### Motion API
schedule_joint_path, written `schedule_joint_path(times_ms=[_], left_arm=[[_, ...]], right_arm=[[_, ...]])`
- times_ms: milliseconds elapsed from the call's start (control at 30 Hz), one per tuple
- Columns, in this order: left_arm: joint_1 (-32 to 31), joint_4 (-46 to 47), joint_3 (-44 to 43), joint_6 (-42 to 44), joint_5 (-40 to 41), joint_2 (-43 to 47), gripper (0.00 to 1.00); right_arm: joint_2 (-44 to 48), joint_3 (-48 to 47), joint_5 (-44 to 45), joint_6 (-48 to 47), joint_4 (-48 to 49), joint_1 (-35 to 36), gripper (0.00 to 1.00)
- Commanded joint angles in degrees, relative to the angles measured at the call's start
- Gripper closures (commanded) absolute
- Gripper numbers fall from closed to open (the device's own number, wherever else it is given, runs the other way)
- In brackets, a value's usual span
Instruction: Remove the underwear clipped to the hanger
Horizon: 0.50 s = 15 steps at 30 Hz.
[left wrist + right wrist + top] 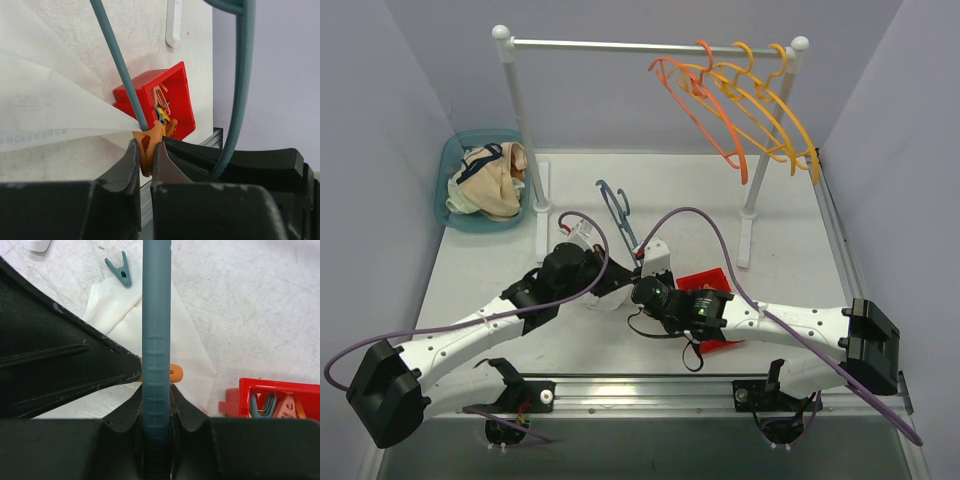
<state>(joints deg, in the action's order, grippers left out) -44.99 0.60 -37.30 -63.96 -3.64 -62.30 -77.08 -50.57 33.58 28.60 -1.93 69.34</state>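
The white underwear (pixel 45 115) hangs above the table, held to the teal hanger (pixel 122 70) by an orange clip (pixel 148 145). My left gripper (pixel 146 146) is shut on that orange clip. My right gripper (pixel 156 390) is shut on the teal hanger's bar (pixel 156 330), with the orange clip (pixel 175 373) and the white underwear (pixel 192 347) just beyond its fingertips. In the top view both grippers meet mid-table, left gripper (pixel 610 285) beside right gripper (pixel 642 287), and the hanger's hook (pixel 614 205) points away. A cream brief with dark trim (pixel 483 160) lies in the basket.
A red bin (pixel 712 285) of clips sits just right of the grippers. A loose teal clip (pixel 120 271) lies on the table. A teal basket (pixel 455 155) of cloths stands back left. A white rack (pixel 620 45) with orange and yellow hangers (pixel 740 100) spans the back.
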Motion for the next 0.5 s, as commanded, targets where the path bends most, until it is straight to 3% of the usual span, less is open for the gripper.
schedule_joint_path(times_ms=[0, 300, 467], left_arm=[[0.34, 0.11, -1.46, 1.21, 0.39, 2.62, 0.97], [6.67, -5.52, -3.48, 3.14, 2.67, 7.98, 0.96], [8.69, -10.26, -5.94, 6.91, 3.20, 9.39, 0.84]], right_arm=[[2.37, 0.38, 1.49, 0.32, 1.50, -0.44, 1.00], [2.02, 0.64, -0.10, 0.40, 0.71, -0.87, 1.00], [2.55, 0.47, -0.27, -0.29, -0.17, -1.40, 1.00]])
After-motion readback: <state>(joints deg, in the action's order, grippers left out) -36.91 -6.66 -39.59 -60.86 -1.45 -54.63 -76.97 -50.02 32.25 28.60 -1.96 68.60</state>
